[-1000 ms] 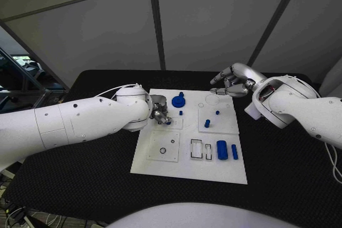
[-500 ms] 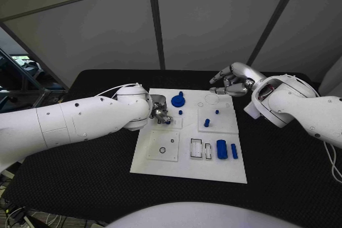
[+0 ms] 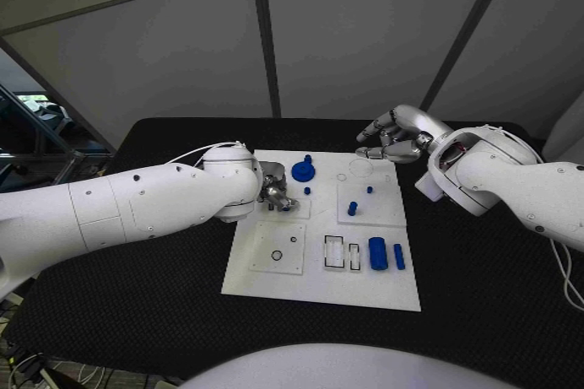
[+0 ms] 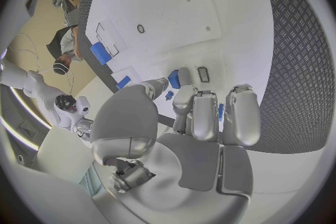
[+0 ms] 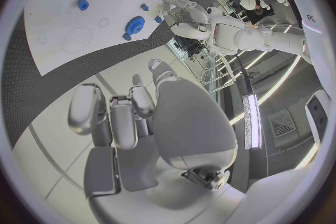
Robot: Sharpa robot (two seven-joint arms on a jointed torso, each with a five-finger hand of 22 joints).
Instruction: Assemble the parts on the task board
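The white task board (image 3: 274, 279) lies mid-table. On it are a blue gear (image 3: 303, 171), two short pegs (image 3: 353, 209), a thick cylinder (image 3: 379, 253) and a thin bar (image 3: 399, 256). My left hand (image 3: 274, 195) hovers low over the board's left side, fingers curled. In the left wrist view a small blue part (image 4: 172, 80) sits pinched between thumb and fingers. My right hand (image 3: 392, 142) hangs above the table just past the board's far right corner, fingers curled in with nothing in them. The right wrist view shows the gear (image 5: 134, 24) and a peg (image 5: 83, 4).
Black rubber matting (image 3: 487, 271) covers the table around the board. Rectangular slots (image 3: 336, 252) and a round hole (image 3: 278, 256) mark the board's near half. Grey panels stand behind the table's far edge.
My right hand has stayed still near the board's far corner. My left hand has stayed almost still over the board's left side.
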